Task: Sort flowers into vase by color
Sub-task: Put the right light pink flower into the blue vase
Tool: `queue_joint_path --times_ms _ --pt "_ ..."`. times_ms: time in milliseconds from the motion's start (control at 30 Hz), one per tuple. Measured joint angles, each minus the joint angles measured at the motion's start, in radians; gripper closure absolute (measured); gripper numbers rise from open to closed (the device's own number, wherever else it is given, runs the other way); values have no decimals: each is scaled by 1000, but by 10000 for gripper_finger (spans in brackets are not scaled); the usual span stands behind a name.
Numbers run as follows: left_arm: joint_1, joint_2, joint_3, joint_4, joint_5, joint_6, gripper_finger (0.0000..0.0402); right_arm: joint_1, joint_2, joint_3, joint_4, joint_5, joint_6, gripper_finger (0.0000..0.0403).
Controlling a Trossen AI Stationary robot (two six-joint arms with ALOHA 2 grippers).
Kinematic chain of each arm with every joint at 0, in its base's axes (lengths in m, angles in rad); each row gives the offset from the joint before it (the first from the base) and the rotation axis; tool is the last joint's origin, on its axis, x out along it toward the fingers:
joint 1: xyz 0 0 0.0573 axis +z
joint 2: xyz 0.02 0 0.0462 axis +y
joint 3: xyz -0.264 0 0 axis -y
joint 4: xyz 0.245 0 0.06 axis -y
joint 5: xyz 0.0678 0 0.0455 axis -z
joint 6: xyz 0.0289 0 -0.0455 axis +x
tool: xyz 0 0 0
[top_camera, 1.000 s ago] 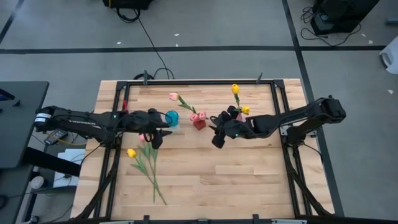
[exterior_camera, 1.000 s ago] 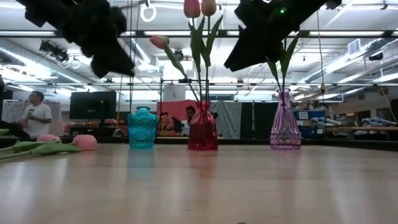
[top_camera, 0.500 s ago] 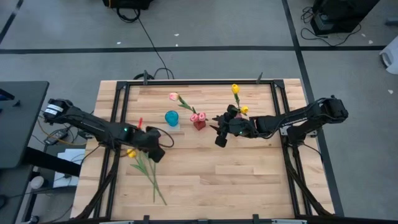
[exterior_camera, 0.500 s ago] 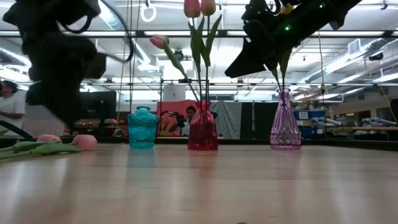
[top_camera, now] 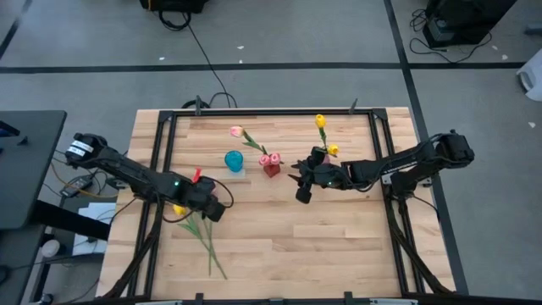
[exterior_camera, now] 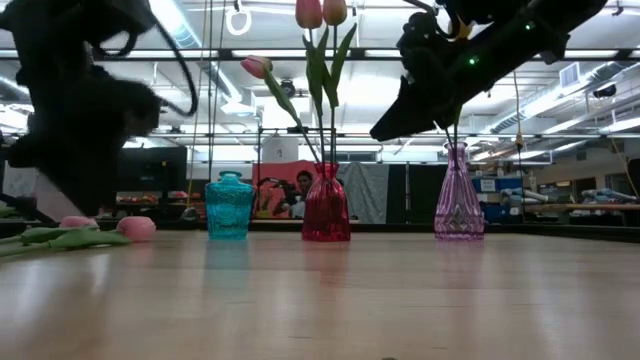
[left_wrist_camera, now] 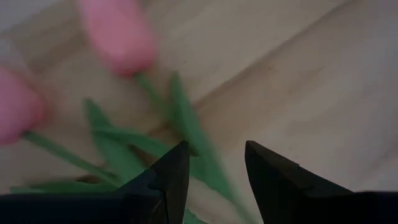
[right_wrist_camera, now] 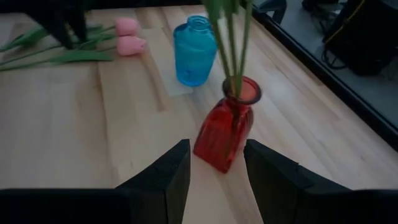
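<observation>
Several tulips lie flat on the table's left part [top_camera: 200,230]: a yellow head [top_camera: 179,208] and, in the left wrist view, two pink heads [left_wrist_camera: 118,28] [left_wrist_camera: 18,106] on green stems with leaves [left_wrist_camera: 186,127]. My left gripper [left_wrist_camera: 216,147] is open just above those leaves [top_camera: 212,205]; whether it touches them I cannot tell. The red vase [top_camera: 271,169] holds pink tulips, and the purple vase [top_camera: 327,158] holds yellow ones [top_camera: 320,120]. The blue vase [top_camera: 234,160] holds none. My right gripper [right_wrist_camera: 216,144] hangs open in the air [top_camera: 302,191], between the red and purple vases.
The three vases stand in a row across the table's far half [exterior_camera: 229,206] [exterior_camera: 326,205] [exterior_camera: 458,195]. A black frame [top_camera: 161,161] runs along the table's left, right and far edges. Bare wood fills the near half [top_camera: 288,246], save for the lying tulips' stems at its left. A person shows in the room behind.
My left gripper has swung from beside the blue vase toward the table's near-left and down, and now hangs low over the lying tulips. My right gripper has stayed almost where it was, open. The flowers and vases have not moved.
</observation>
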Motion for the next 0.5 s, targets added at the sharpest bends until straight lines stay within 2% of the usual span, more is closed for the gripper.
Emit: queue_joint_path --times_ms 133,300,400,500 --pt "-39 6 99 -7 -5 -18 239 0 0 -14 24 1 -5 238" --pt "-105 91 256 -187 37 -96 239 -1 0 -27 31 1 -11 238" --pt "-148 162 296 -280 47 -153 239 -3 0 -28 34 1 -11 238" --pt "-161 224 296 -289 91 -183 239 -3 0 -28 63 1 -18 238"
